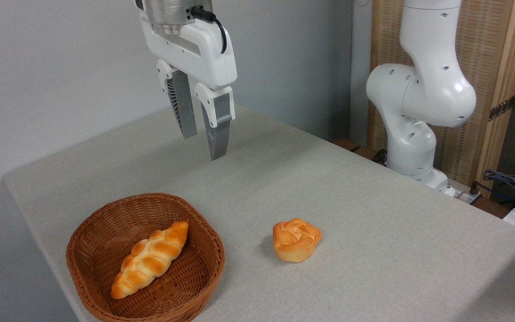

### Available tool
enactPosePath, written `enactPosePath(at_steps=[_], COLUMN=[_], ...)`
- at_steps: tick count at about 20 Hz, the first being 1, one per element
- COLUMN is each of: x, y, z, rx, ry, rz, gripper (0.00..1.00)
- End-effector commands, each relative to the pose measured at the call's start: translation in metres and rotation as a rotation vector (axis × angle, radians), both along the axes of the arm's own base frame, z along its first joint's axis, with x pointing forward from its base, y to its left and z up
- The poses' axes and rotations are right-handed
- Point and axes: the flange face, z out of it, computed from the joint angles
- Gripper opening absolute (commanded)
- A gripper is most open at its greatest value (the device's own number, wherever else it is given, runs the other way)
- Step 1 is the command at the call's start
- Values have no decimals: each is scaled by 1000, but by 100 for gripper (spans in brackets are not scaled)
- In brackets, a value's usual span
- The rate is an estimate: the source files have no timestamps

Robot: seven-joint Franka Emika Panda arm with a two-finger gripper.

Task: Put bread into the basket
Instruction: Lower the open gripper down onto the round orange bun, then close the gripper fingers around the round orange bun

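1. Nearest you, at the table's front left corner, sits the shallow brown woven wicker basket (88,232), rounded-square in outline, with its lower rim running just out of view at the bottom edge.
2. Inside it you see a long braided golden loaf (150,259), lying diagonally on the basket floor, its lower end near the front wall and its upper end pointing back and right.
3. To the right of the basket, apart from it, you find the small round muffin-shaped bun (295,239), orange-golden with a knotted top and a paler ridged base. It stands upright on the pale grey cloth-covered table (373,214), outside the basket, with nothing touching it.
4. Farther back and high above the table hangs the white two-finger gripper (201,145) with grey ribbed fingers (218,134). You see the fingers pointing down with a wide gap between them, fully parted, and nothing held. It hovers above the table behind the basket, well apart from the bun.
5. At the far right, beyond the table edge, you see the white jointed arm base (418,98), with a tan woven panel in a wooden frame (485,53) behind it and dark cables (508,181) at the right edge.
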Motion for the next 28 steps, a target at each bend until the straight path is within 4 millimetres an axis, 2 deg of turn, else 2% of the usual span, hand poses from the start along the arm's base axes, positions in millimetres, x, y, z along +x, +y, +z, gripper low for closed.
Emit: enactPosePath(at_steps=[1,11,14,17,18,21,23,28], x=[-2,-3,-15,-33,-35,-49,-54,-62], y=[7,8,17,37,39,63,67,72], z=[6,2,-25,-64,-71,-95,-118,-159], rx=[-14,-13,-2,5,18,49,86,150], ry=[-9,-13,-62,-51,-40,10,61,136], rz=[11,13,29,43,13,-106,-188,-227], gripper=[100,100,100,100,100,100,100,100])
